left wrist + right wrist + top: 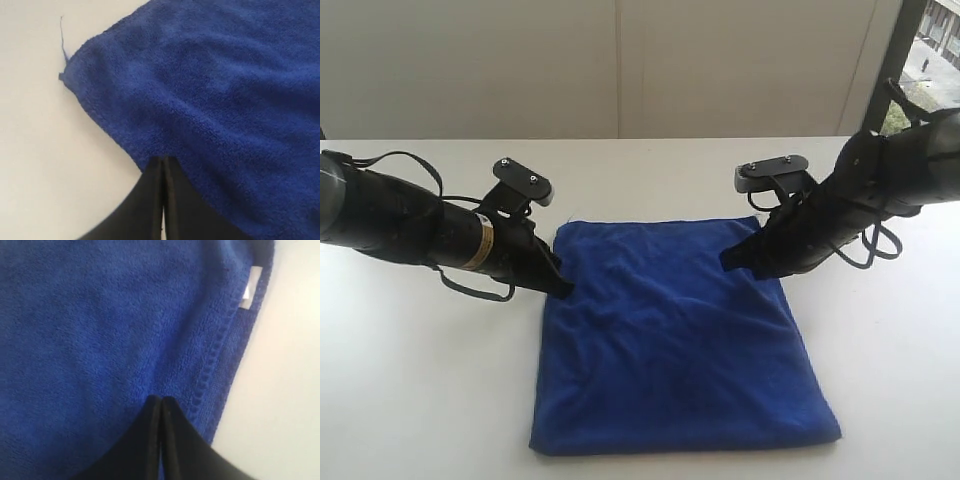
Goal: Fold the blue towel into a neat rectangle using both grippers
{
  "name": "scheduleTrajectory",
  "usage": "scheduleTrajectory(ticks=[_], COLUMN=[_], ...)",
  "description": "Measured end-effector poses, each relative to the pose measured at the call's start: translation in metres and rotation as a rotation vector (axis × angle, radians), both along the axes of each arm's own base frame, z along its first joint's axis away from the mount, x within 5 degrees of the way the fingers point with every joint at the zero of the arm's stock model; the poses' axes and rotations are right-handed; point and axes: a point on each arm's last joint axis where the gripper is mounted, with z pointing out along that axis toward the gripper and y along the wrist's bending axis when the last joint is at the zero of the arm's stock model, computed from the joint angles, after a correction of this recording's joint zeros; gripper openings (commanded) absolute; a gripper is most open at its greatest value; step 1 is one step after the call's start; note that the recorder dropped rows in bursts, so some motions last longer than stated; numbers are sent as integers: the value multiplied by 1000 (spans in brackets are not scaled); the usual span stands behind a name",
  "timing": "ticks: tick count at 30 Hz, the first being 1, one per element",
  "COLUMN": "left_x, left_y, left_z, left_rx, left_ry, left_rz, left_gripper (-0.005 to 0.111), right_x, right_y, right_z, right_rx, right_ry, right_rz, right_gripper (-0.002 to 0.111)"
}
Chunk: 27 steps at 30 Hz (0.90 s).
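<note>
As it lies flat, blue towel (670, 330), squarish, faintly rumpled

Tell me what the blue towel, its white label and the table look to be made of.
The blue towel: soft microfibre or terry-like cloth, matte; the wrist views show a fuzzy pile, a stitched hem and a loose thread. The white label: probably woven fabric or satin, too blurred to be sure. The table: hard, smooth white surface, perhaps laminate, with a faint sheen.
</note>
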Motion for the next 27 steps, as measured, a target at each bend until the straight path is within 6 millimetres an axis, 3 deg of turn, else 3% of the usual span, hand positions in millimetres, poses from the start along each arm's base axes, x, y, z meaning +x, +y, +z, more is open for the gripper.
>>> scheduleTrajectory(ticks=[7, 18, 27], left_x=[3, 5, 7], left_y=[0, 2, -9], left_z=[-13, -16, 6], left_rx=[23, 53, -125], left_ry=[19, 3, 19], left_rz=[3, 10, 33], left_gripper=[0, 0, 0], right_x=[2, 4, 4], right_y=[-1, -1, -1], right_z=[-13, -12, -12], right_rx=[-7, -12, -12], right_ry=[14, 0, 0], right_rz=[-5, -2, -2], right_gripper=[0, 0, 0])
